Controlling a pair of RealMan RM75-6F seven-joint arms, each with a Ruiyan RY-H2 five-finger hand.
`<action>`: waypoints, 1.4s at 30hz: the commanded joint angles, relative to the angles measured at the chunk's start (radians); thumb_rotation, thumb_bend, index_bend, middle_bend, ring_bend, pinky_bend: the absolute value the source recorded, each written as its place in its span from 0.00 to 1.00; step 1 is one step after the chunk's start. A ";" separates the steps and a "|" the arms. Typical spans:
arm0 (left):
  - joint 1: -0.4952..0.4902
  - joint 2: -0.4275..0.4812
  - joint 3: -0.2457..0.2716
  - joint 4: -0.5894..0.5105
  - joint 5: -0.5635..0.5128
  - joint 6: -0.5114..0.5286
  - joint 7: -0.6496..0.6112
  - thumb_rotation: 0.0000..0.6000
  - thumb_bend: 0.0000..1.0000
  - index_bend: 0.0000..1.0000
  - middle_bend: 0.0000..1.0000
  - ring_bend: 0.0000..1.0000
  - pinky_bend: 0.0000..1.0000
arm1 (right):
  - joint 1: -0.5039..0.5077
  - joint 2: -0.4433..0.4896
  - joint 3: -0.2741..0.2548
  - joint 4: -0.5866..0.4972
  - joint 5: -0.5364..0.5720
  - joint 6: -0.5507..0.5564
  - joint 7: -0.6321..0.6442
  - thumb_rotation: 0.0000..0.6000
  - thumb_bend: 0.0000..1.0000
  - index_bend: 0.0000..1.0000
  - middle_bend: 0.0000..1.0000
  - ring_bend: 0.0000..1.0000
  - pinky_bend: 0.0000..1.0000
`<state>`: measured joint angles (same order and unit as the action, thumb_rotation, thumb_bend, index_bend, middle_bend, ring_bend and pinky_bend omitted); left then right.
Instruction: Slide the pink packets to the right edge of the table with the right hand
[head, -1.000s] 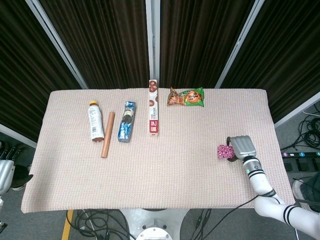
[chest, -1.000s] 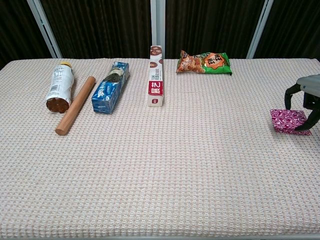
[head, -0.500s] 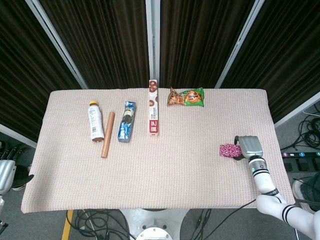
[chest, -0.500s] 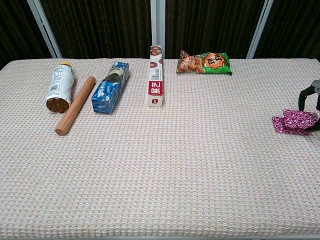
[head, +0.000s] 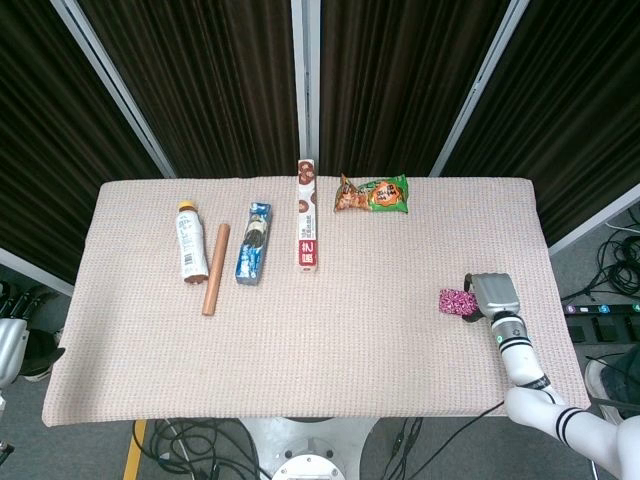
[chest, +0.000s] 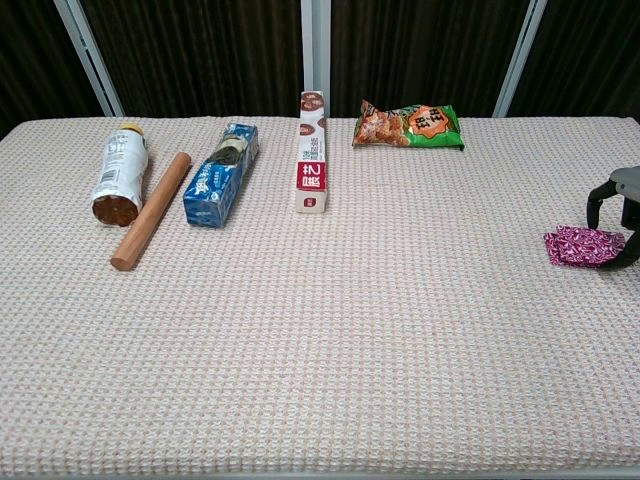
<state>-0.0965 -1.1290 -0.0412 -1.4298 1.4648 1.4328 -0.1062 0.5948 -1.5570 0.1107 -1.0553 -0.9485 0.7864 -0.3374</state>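
1. Your right hand (head: 494, 295) sits low over the table near its right edge, fingers hooked down around the pink packets (head: 458, 301). In the chest view 1 dark finger (chest: 597, 193) comes down behind the packets and another curls at their right side. They cage the bundle; I cannot tell whether they actually pinch it.

2. Your left hand (head: 12, 346) hangs off the table's front-left corner, higher than the tabletop. Only part of it shows, so I cannot tell how its fingers lie.

3. The pink packets lie crumpled on the table (head: 400, 350), close to the right edge and about midway between front and back. They read as 1 bunched pile; I cannot count separate packets.

4. Progress, as I judge it: most of the slide is done. A strip of bare cloth shows between the packets and the right edge, so a short push outward is left, then lifting your hand clear.

5. Along the back of the table, well apart from the packets, count 1 bottle (head: 188, 240), 1 wooden rod (head: 215, 268), 1 blue box (head: 253, 243), 1 long carton (head: 307, 216) and 1 snack bag (head: 374, 194).
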 joint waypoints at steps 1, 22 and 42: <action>0.001 -0.001 0.000 0.002 -0.001 0.000 -0.001 1.00 0.02 0.28 0.28 0.20 0.26 | 0.002 -0.002 0.000 0.002 0.001 -0.005 -0.005 0.90 0.00 0.45 1.00 1.00 1.00; 0.003 -0.001 -0.001 0.008 -0.005 0.003 -0.006 1.00 0.02 0.28 0.28 0.20 0.26 | 0.009 -0.014 0.005 0.011 0.029 -0.020 -0.052 0.88 0.00 0.41 1.00 1.00 1.00; 0.000 0.020 -0.017 -0.027 -0.005 0.022 0.008 1.00 0.02 0.28 0.28 0.20 0.26 | -0.105 0.212 0.078 -0.345 -0.232 0.310 0.225 0.62 0.00 0.42 1.00 1.00 1.00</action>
<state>-0.0960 -1.1088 -0.0576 -1.4561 1.4602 1.4548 -0.0983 0.5463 -1.4141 0.1578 -1.3236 -1.0779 0.9679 -0.2341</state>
